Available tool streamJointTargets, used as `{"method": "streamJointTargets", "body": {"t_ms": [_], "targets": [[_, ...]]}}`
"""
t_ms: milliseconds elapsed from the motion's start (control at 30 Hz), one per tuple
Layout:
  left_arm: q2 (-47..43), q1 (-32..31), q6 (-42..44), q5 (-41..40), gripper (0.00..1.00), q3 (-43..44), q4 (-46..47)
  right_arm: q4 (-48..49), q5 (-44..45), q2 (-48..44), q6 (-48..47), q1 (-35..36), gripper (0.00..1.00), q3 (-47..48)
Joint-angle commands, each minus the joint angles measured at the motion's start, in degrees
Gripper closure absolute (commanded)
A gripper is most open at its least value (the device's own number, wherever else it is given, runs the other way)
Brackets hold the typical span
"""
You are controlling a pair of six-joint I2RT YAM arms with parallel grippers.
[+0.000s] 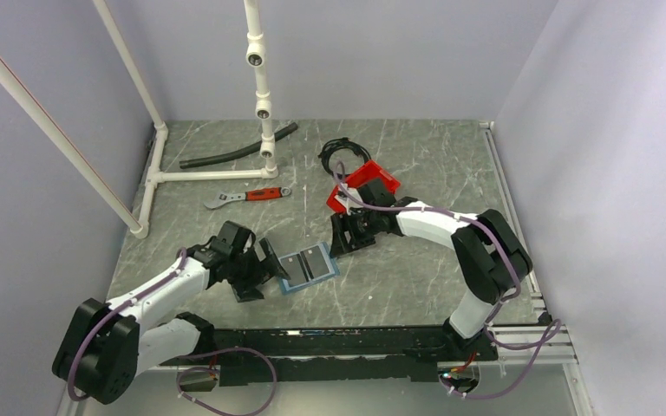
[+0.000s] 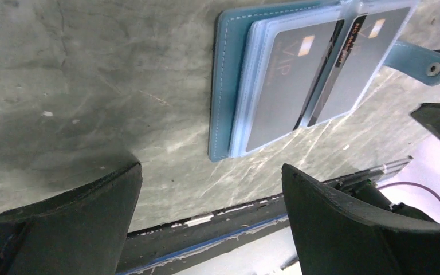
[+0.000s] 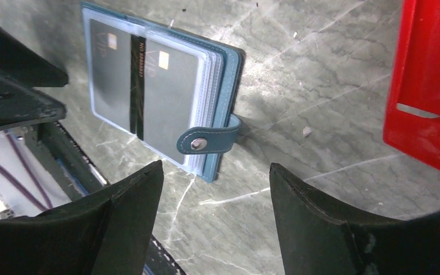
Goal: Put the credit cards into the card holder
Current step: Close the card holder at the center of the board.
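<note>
Left gripper (image 1: 263, 274): jaws wide apart, nothing between them; left of centre in the top view, just left of the holder, not touching it.
Right gripper (image 1: 348, 239): jaws apart, clamped on nothing; centre of the top view, just upper right of the holder.
Holder (image 1: 309, 268): blue, lying open and flat on the table (image 1: 416, 277), between the two grippers; upper right in the left wrist view (image 2: 221, 86), upper left in the right wrist view (image 3: 230, 74).
Cards (image 2: 283, 80): two grey ones with gold chips, side by side in the clear pockets of the holder, a dark strip between them; also seen from the right wrist (image 3: 169, 86).
Strap (image 3: 206, 140): blue with a metal snap, folded over the pocket edge.
Bin (image 1: 368, 182): red, tilted, just beyond the right gripper; right edge of the right wrist view (image 3: 429, 86).
Wrench (image 1: 247, 197): red-handled, upper centre-left of the top view.
Hose (image 1: 234, 152): black, far side, beside white pipes (image 1: 264, 113).
Cable (image 1: 342, 154): black coil, beyond the bin.
</note>
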Motion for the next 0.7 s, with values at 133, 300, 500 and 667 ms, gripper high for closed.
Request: {"method": "streamJointTargets", "body": {"t_ms": [133,300,500,667], "targets": [[-2.3,0.4,-0.7,0.4,0.07,-1.9,5.1,-1.8,21.5,-1.6,-0.6,7.9,0.02,4.2],[-2.4,0.4,-0.7,0.1,0.15,-2.1,4.2,-8.0,39.2,0.8,4.2,15.3,0.0,10.1],[-4.4,0.4,-1.5,-0.7,0.15,-3.6,4.2,-14.0,46.8,3.6,6.9,23.0,0.01,17.5],[-5.5,0.4,-2.2,-0.2,0.16,-4.9,4.3,-14.0,41.4,8.9,7.7,24.2,0.14,21.2]]}}
